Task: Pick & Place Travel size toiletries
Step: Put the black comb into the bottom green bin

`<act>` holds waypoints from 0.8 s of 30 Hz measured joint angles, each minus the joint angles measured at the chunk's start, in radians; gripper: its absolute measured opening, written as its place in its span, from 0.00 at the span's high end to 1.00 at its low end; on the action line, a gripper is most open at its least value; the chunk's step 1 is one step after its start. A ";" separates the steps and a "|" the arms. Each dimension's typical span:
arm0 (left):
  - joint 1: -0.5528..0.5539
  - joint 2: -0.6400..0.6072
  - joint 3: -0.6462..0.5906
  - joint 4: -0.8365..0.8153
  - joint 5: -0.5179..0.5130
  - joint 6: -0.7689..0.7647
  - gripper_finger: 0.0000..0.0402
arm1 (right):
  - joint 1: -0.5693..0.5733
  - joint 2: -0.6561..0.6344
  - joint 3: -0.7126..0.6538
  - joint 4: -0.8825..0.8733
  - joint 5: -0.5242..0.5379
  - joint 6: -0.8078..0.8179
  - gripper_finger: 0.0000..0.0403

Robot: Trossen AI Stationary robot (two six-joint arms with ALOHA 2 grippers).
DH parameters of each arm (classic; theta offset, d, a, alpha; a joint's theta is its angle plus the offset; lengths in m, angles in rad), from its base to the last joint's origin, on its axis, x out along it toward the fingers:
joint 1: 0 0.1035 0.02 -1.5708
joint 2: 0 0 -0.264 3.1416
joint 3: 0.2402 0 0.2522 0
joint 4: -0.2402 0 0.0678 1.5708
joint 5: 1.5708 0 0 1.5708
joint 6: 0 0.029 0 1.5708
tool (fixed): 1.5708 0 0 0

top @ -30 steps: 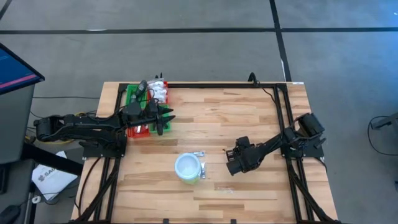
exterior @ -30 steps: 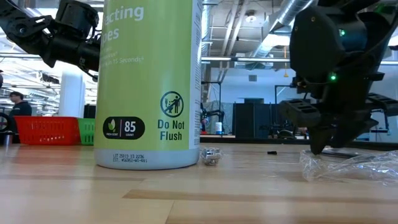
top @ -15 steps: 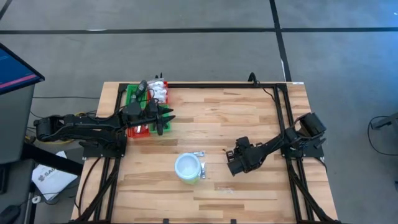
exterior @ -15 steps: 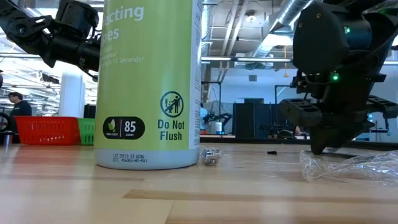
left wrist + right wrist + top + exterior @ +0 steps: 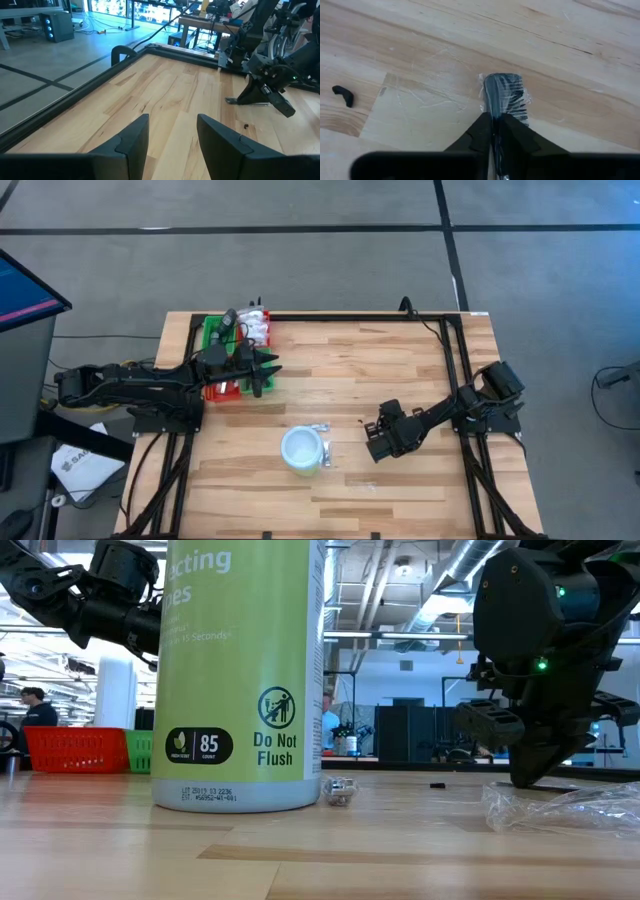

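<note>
Overhead, the left gripper [image 5: 268, 370] hovers, fingers apart, at the red and green tray [image 5: 213, 335]; the right gripper [image 5: 372, 446] sits low beside the white tub [image 5: 302, 450]. Low view: tub label reads "85", "Do Not Flush"; upper text cut off. Crinkled clear wrap [image 5: 560, 808] lies under the right arm. Right wrist view alone shows fingers pinched together on a clear-wrapped black comb [image 5: 504, 97]; a small black bit [image 5: 343, 95] lies nearby.

A small black comb in clear wrap [image 5: 502, 97] lies flat on the wooden table [image 5: 580, 65], pinched partway along between the right gripper's [image 5: 493, 131] closed fingertips.
</note>
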 joint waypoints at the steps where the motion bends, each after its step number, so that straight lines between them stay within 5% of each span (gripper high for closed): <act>1: 0.000 0.000 0.000 0.000 0.000 0.000 0.60 | -0.001 0.002 0.009 -0.009 -0.004 -0.003 0.94; 16: 0.000 0.000 0.000 -0.001 0.000 0.000 0.60 | -0.003 0.009 0.085 -0.133 -0.046 -0.052 1.00; 24: 0.000 0.000 0.000 -0.001 0.000 0.000 0.60 | -0.003 0.008 0.185 -0.270 0.025 -0.078 1.00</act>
